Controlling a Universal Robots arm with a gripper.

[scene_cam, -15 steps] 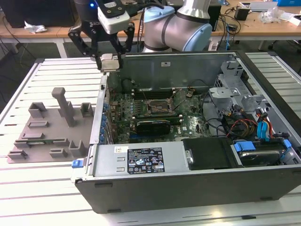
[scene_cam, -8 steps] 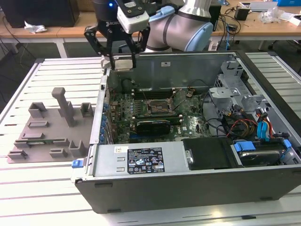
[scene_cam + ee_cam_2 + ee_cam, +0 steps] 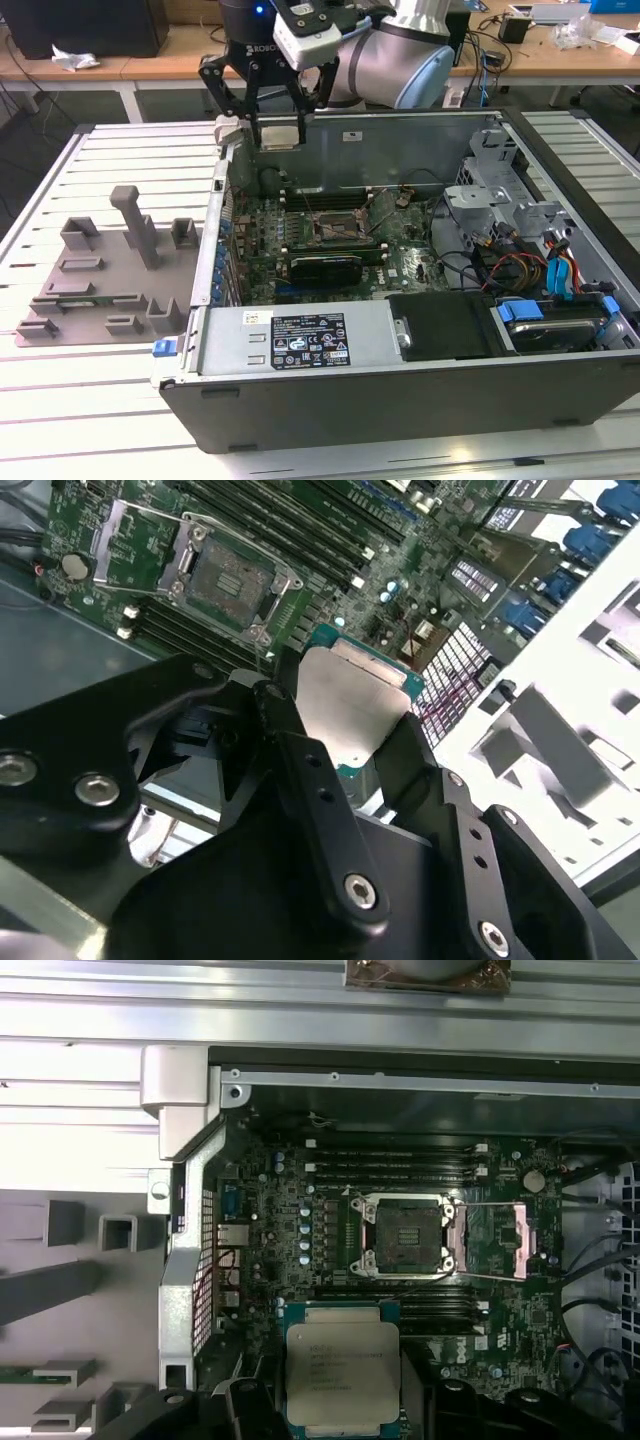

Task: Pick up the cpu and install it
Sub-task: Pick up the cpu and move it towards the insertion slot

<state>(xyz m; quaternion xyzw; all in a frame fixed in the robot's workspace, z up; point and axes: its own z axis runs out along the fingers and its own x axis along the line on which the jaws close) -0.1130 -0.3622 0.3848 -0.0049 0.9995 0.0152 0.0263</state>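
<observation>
Above the far wall of the open computer case (image 3: pixel 300 405), toward the exterior view's left, the claw (image 3: pixel 276 130) hangs in the air with its black fingers (image 3: pixel 300 770) clenched on the cpu (image 3: pixel 279 138). The cpu is gripped by two opposite edges and lies roughly flat between them, touching nothing else. In both wrist views its shiny metal top (image 3: pixel 342 1370) faces the camera, with a thin green edge showing around it.

Down on the floor of the case lies the green board (image 3: pixel 410 265). Near its middle sits the socket (image 3: pixel 405 1235), and its metal cover plate (image 3: pixel 500 1240) is swung open to one side. The cpu is held well above the board and off to one side of the socket, not over it.

A silver power box (image 3: pixel 300 340) runs along the near wall of the case. At the exterior view's left, just beside the case, a grey plastic tray (image 3: pixel 100 290) with upright blocks rests on the white slatted table (image 3: pixel 60 430).
</observation>
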